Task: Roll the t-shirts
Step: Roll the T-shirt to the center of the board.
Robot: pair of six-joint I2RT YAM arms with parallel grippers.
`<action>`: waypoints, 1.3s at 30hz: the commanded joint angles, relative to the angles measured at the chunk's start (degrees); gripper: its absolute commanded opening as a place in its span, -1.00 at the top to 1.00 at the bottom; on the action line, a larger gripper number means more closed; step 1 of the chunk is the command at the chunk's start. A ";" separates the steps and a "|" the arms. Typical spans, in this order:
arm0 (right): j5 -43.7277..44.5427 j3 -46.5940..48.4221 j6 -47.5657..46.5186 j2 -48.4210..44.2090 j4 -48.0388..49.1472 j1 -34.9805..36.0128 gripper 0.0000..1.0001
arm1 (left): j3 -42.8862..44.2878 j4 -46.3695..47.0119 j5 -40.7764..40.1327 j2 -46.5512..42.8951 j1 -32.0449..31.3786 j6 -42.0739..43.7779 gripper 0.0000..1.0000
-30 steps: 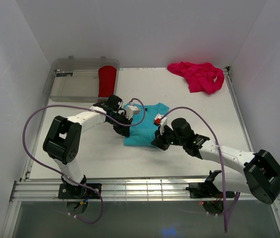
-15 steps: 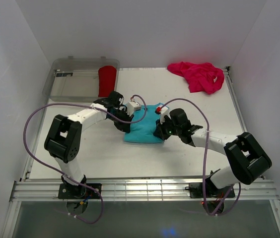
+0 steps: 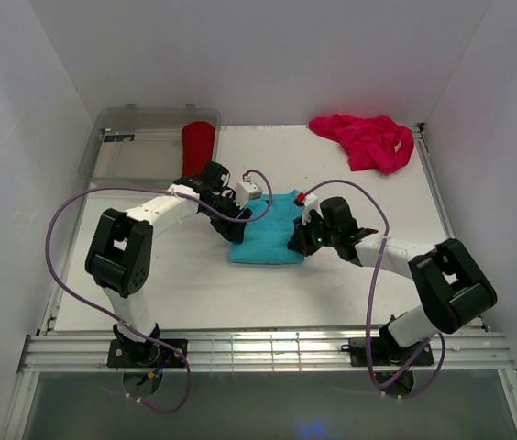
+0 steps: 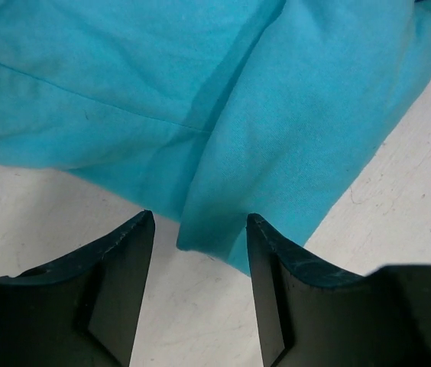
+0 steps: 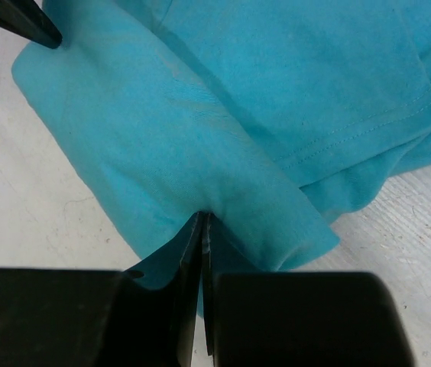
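Observation:
The turquoise t-shirt (image 3: 266, 240) lies partly folded at the middle of the table. My left gripper (image 3: 236, 225) stands at its left edge. The left wrist view shows this gripper (image 4: 200, 217) open, with a corner of the shirt's fold (image 4: 223, 222) lying loose between the fingertips. My right gripper (image 3: 302, 241) is at the shirt's right edge. It is shut (image 5: 202, 215) on a pinch of the folded turquoise cloth (image 5: 200, 145). The magenta t-shirt (image 3: 368, 140) lies crumpled at the far right corner. A rolled red t-shirt (image 3: 197, 149) sits at the far left.
A clear plastic bin (image 3: 135, 151) stands at the far left corner, with the red roll at its right end. White walls close in the table on three sides. Purple cables loop over both arms.
Both grippers carried the shirt's near edge away from the bases, making it shorter and thicker. The left gripper then opened and let the cloth go. The right stays shut on it.

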 commanded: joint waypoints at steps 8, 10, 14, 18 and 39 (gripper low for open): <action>-2.19 4.49 0.23 4.50 -2.44 -0.83 0.85 | 6.80 -7.34 1.34 -9.28 -0.65 5.99 -0.22; -2.71 4.67 0.32 4.94 -2.53 -1.09 0.85 | 5.57 -7.26 1.34 -9.81 -1.27 6.09 -0.21; -3.41 5.28 0.32 4.86 -2.97 -1.36 0.85 | 1.54 -7.69 -0.76 -9.37 -7.83 10.54 -0.19; -3.07 5.11 0.58 3.89 -3.41 -1.36 0.84 | -0.76 -6.39 -10.24 -7.53 -13.57 13.82 -0.23; -3.42 3.53 -0.82 2.66 -2.27 -1.89 0.85 | -14.03 8.73 -24.49 -7.44 -16.83 18.92 -0.55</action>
